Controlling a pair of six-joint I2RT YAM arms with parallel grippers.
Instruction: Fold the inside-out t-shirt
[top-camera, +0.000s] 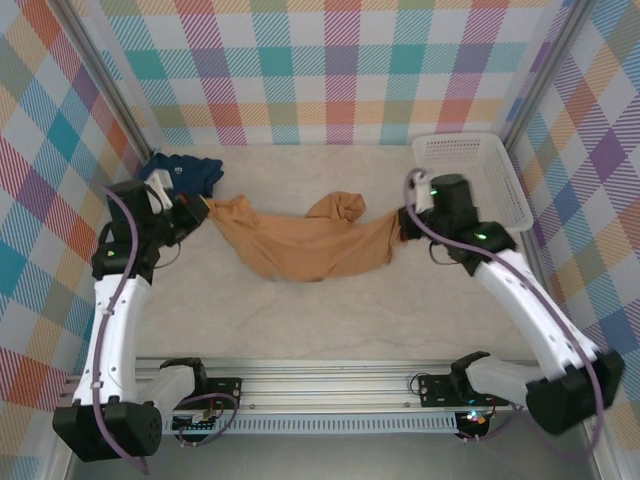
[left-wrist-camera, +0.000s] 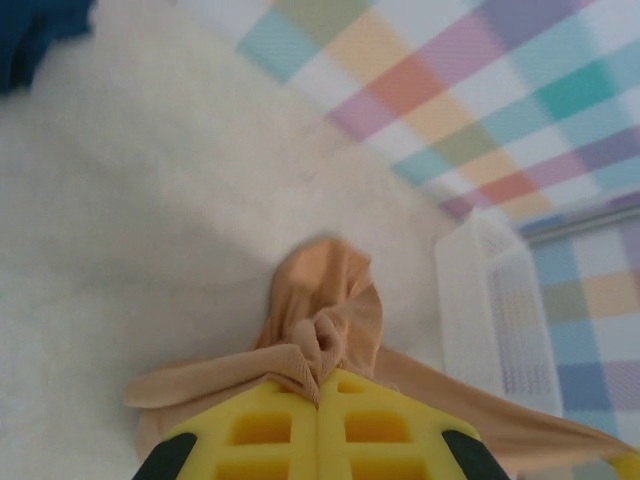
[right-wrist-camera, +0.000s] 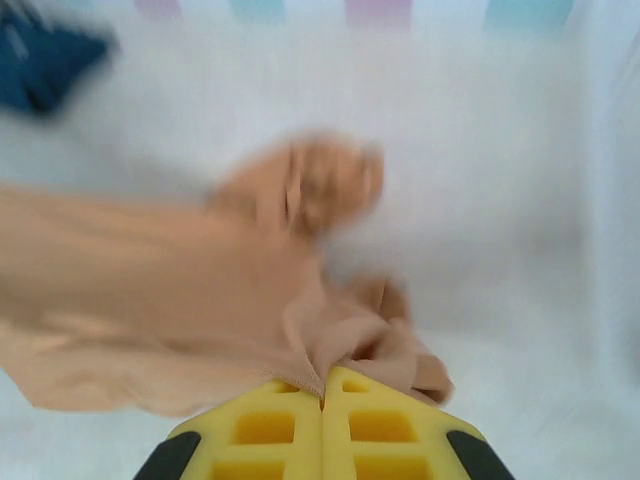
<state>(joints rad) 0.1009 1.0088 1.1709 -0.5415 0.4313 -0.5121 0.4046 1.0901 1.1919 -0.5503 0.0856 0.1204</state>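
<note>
- Stretching sideways, the inside-out t-shirt (top-camera: 310, 248) spans both grippers.
- The left gripper (top-camera: 203, 208) clenches its left end.
- The right gripper (top-camera: 403, 226) clenches its right end.

I'm seeing a crumpled navy-blue shirt (top-camera: 186, 174) lying at the desk's (top-camera: 330, 320) far left corner, a white mesh basket (top-camera: 482, 160) sitting far right, plaid walls (top-camera: 320, 70) enclosing everything

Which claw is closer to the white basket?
Right. The right gripper is just left of the white basket; the left gripper is far off, beside the navy shirt. Both grip the t-shirt.
</note>
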